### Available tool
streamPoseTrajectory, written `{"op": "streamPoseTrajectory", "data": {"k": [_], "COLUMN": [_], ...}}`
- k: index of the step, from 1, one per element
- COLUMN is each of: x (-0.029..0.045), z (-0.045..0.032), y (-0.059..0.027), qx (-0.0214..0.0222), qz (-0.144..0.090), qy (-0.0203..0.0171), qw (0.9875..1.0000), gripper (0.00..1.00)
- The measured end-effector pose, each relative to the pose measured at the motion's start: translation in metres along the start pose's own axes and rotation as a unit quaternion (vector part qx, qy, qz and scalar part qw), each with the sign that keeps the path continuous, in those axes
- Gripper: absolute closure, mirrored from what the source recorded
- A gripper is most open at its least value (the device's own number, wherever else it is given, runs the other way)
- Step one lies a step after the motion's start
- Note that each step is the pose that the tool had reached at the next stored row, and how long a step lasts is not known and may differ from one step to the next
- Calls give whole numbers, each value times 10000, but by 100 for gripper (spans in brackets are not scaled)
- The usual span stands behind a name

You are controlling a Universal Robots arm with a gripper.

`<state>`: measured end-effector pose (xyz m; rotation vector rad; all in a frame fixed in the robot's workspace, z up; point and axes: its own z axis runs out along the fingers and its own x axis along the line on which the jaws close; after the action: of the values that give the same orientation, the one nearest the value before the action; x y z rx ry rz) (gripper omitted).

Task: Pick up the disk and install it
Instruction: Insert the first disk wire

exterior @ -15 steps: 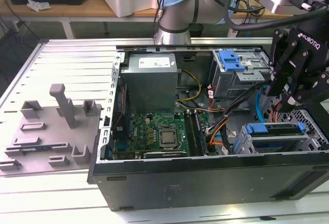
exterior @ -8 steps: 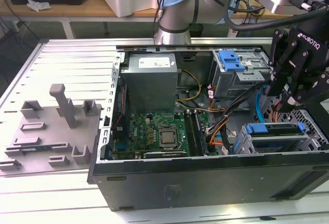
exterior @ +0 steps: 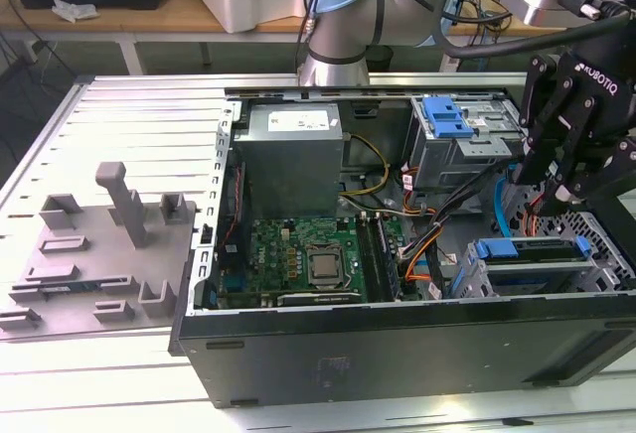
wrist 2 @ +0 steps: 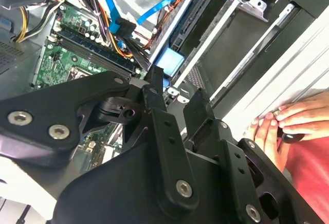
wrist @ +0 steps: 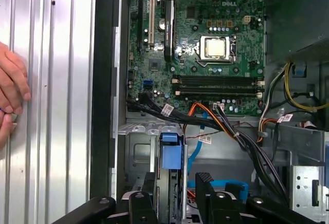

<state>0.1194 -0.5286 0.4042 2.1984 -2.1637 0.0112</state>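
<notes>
The disk is a flat drive edged by a thin blue carrier, lying in the lower drive bay at the exterior view's right end of the open computer case. I cannot tell how deep it sits. My black gripper hangs just above that bay, open, with nothing between its fingers. In the second wrist view the gripper points at the bay's blue tab. In the first wrist view the gripper frames the blue tab.
A grey cage with a wide blue latch stands behind the bay. Orange and blue cables cross between the motherboard and the bays. A person's hand rests on the ribbed table beside the case. A grey fixture sits at the exterior view's left.
</notes>
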Motion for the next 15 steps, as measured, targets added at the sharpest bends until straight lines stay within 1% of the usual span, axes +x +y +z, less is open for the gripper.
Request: {"op": "streamPoseTrajectory", "data": {"k": [1, 2, 3, 4, 5, 8, 11, 13, 15], "x": [-31, -57, -80, -92, -116, -157, -209, -247, -267], "z": [-2, -3, -5, -5, -7, -9, -10, -10, -8], "y": [-23, -45, -64, -74, -92, -127, -152, -181, -219], "qx": [-2, -3, -5, -6, -7, -10, -14, -23, -40], "qz": [21, 37, 52, 60, 74, 95, 104, 112, 132], "qy": [24, 87, 180, 222, 272, 311, 334, 350, 367], "qw": [10000, 10000, 9998, 9997, 9996, 9995, 9994, 9993, 9992], "gripper": [56, 56, 56, 56, 56, 56, 56, 56, 56]}}
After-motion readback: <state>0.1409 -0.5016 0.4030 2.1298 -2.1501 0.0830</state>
